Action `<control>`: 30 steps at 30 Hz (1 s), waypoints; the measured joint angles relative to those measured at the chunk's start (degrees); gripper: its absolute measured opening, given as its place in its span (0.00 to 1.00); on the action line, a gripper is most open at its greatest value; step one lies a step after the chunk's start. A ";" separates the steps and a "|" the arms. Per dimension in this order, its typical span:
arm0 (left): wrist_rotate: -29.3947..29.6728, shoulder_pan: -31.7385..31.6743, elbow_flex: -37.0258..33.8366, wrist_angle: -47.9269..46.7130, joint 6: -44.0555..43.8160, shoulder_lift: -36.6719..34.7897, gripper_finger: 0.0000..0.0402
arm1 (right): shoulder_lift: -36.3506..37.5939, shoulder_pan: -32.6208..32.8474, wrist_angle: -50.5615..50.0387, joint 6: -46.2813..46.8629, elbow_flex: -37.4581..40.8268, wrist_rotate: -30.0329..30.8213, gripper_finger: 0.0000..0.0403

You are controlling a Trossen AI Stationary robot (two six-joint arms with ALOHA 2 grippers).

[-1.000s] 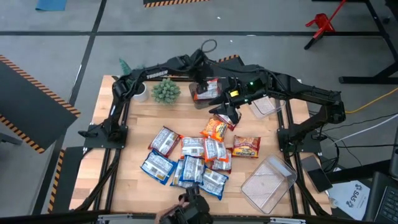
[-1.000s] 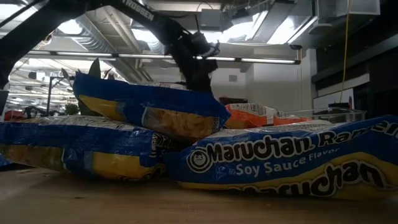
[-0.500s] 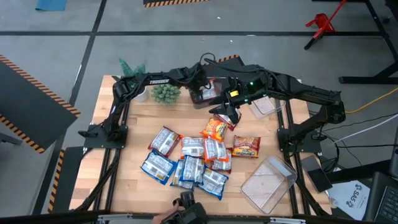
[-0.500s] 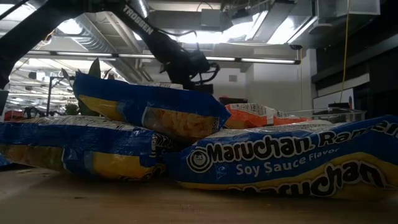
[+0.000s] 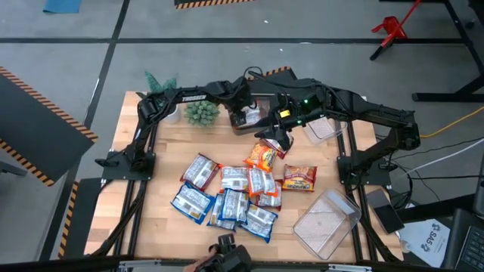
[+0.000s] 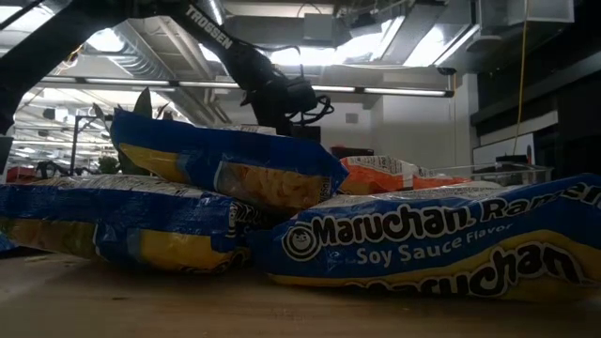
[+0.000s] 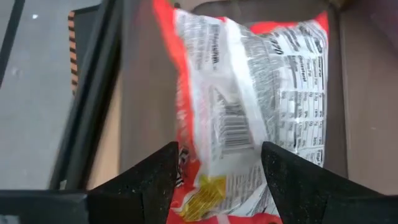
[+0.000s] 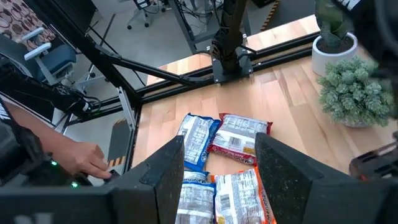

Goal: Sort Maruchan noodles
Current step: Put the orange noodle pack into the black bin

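An orange Maruchan packet (image 7: 249, 93) lies printed-back up inside a clear bin (image 5: 261, 121) at the table's far middle. My left gripper (image 7: 217, 149) hangs open just over it, one finger on either side, touching nothing that I can see. My right gripper (image 5: 276, 138) is open and empty above another orange packet (image 5: 262, 156). Near it lies a red-brown packet (image 5: 299, 177). Several blue-and-white packets (image 5: 227, 193) are heaped at the table's near middle, overlapping one another. In the low view they fill the foreground (image 6: 225, 169).
Two more clear bins stand on the right: one at the far right (image 5: 321, 128), one at the near right (image 5: 327, 221). Two small potted plants (image 5: 202, 112) stand at the far left. A person's hand (image 8: 87, 158) shows beyond the table's near edge.
My left gripper has come down lower over the bin, and has drawn back slightly toward the table's left. The orange packet stays lying in the bin.
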State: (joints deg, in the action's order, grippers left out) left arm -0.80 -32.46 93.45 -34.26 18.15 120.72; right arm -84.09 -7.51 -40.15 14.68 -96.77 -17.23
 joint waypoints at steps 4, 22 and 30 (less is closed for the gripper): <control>-1.58 -0.16 5.37 -5.95 0.43 -0.40 0.56 | 0.00 0.00 -1.73 -0.02 0.00 1.74 0.45; -3.29 0.50 1.38 3.25 -1.05 0.11 0.48 | 0.00 0.04 -7.17 1.63 0.00 4.70 0.45; -1.88 -0.48 -6.19 8.81 -2.07 -0.25 0.44 | 0.00 0.04 -7.14 1.68 0.00 4.65 0.45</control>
State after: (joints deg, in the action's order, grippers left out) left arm -2.68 -32.94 87.26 -25.45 16.08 120.47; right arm -84.09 -7.46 -47.29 16.36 -96.77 -12.58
